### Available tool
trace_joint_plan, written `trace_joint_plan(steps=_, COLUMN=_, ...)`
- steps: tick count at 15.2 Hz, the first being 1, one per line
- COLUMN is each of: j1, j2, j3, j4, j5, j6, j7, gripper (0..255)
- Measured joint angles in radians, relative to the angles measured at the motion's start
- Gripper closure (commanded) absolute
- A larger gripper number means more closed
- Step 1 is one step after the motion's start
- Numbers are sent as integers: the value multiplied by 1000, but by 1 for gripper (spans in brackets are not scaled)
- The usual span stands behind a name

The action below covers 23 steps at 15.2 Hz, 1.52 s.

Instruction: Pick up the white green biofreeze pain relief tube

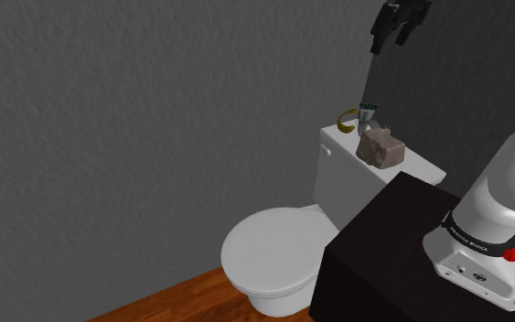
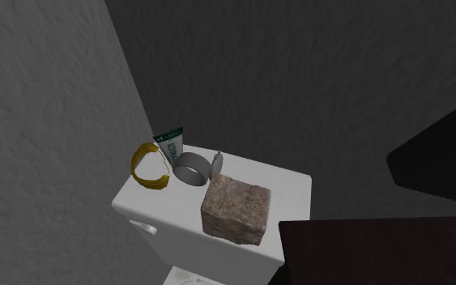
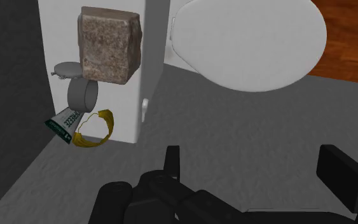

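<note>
Tube (image 2: 169, 143) approx. upright (crimp end up).

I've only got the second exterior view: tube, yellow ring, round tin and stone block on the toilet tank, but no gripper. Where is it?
Observer: In the shoulder view the gripper hangs high above the tank, well clear of the tube.
Operator: Fingers open?
Observer: Yes. The wrist view shows the fingers standing apart with nothing between them.
Operator: Lined up on the tube?
Observer: No. In the wrist view the tube lies by the yellow ring, well off to the side of the gap between the fingers.
</note>
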Motion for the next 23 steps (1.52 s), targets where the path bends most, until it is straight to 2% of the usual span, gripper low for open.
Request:
trace_joint_plan(steps=3, j1=-3, j2=13, j3=-26, j4=-19, j5=-12, j6=28, j7=-29, gripper=0)
trace_joint_plan(steps=11, j1=-22, j2=133, j3=-184, j4=-81, j5=-76, j6=194, j7=-210, gripper=0)
trace_joint_plan(steps=17, j1=-28, j2=289, j3=-312, j4=-55, j5=-101, j6=313, j7=-364, gripper=0)
trace_joint_plan(steps=23, j1=-15, j2=485, j3=-433, j4=6, j5=-74, j6=431, j7=-526, gripper=0)
